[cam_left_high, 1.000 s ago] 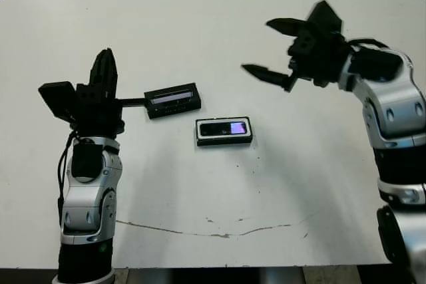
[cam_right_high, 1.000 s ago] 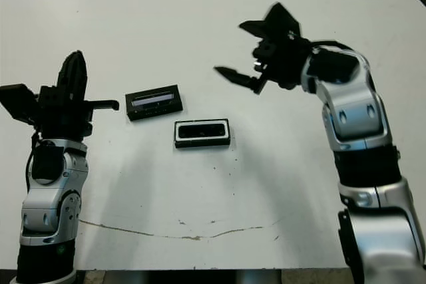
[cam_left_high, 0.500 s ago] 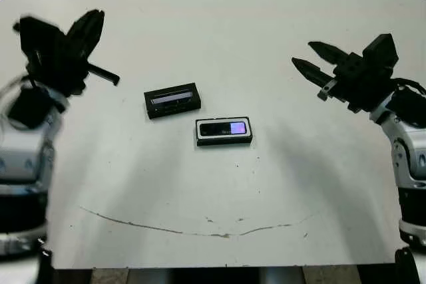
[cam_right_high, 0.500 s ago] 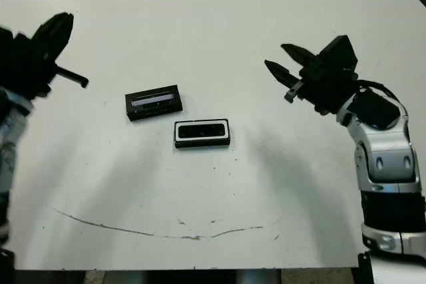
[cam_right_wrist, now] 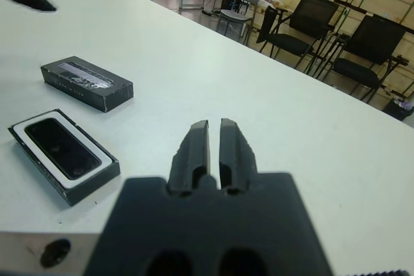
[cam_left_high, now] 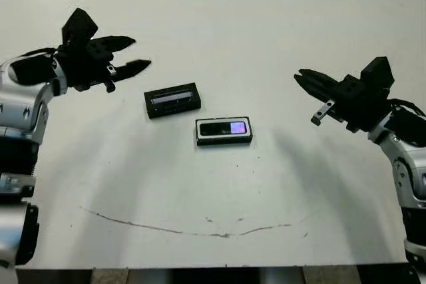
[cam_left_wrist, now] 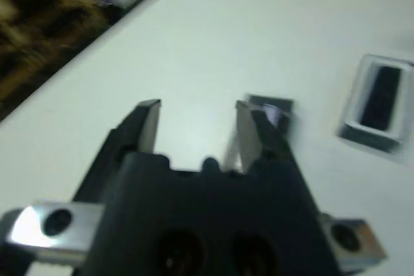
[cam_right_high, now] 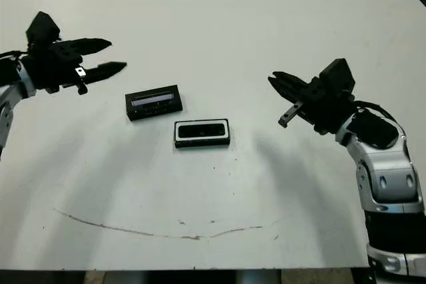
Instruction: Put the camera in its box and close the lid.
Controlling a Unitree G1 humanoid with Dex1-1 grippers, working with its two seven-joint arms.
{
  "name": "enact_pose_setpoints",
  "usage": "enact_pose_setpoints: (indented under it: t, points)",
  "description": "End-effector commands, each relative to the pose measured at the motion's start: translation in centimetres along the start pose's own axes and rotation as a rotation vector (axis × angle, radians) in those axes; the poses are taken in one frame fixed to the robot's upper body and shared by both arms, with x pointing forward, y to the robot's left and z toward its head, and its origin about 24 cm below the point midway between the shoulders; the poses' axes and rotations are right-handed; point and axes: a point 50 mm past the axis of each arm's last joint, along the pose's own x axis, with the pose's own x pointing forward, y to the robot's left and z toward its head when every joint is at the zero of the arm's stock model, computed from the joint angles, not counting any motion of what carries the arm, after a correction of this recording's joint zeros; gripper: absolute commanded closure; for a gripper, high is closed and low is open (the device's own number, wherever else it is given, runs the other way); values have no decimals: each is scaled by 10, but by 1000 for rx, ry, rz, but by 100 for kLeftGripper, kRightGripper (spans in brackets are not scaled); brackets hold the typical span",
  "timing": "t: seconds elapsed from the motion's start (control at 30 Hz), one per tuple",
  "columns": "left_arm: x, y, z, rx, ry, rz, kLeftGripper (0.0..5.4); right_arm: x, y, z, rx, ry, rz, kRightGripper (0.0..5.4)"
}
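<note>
With the camera (cam_left_high: pixel 224 128) already in its box (cam_left_high: pixel 223 141) at frame centre, the wide left claw (cam_left_high: pixel 130 54) has swung toward the lid (cam_left_high: pixel 173 100) while the nearly pinched right claw (cam_left_high: pixel 308 84) retreats.

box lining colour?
White. The box has a black rim, with the black camera lying inside; clearest in the right wrist view.

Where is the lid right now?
In the left eye view the lid lies flat on the white table, near the middle, just beyond and to the left of the box, apart from both end effectors.
</note>
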Motion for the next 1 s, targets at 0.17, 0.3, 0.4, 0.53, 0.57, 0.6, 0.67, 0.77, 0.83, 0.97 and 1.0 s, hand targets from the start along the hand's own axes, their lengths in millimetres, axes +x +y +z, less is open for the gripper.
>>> enact_pose_setpoints:
  t: [0.17, 0.3, 0.4, 0.53, 0.57, 0.6, 0.67, 0.77, 0.83, 0.97, 1.0]
  points:
    - [18, 2, -6, -36, 24, -192, 99, -1, -3, -9, -2, 45, -9, 540]
    - [28, 1, -9, -70, 1, -219, 29, 3, -2, -11, -17, 49, -8, 540]
    - [32, -1, -12, -112, -1, -237, 1, 6, -2, -13, -16, 41, 6, 540]
    - [36, -2, -19, -118, 28, -218, 1, 6, -2, -17, -3, 52, 13, 540]
    - [36, -2, -21, -126, 39, -211, 1, 6, -2, -18, -1, 55, 14, 540]
    - [37, -2, -23, -134, 47, -207, 1, 5, -3, -19, 2, 54, 15, 540]
    - [37, -2, -26, -145, 63, -202, 1, 4, -3, -21, 2, 57, 15, 540]
    - [39, -3, -30, -159, 89, -184, 1, 3, -4, -22, -2, 68, 18, 540]
    - [41, -4, -33, -152, 109, -170, 1, 2, -5, -23, 3, 70, 19, 540]
    - [43, -5, -36, -150, 153, -175, 1, 1, -6, -26, 19, 65, 26, 540]
    - [44, -6, -37, -151, 161, -178, 1, 1, -6, -26, 24, 66, 27, 540]
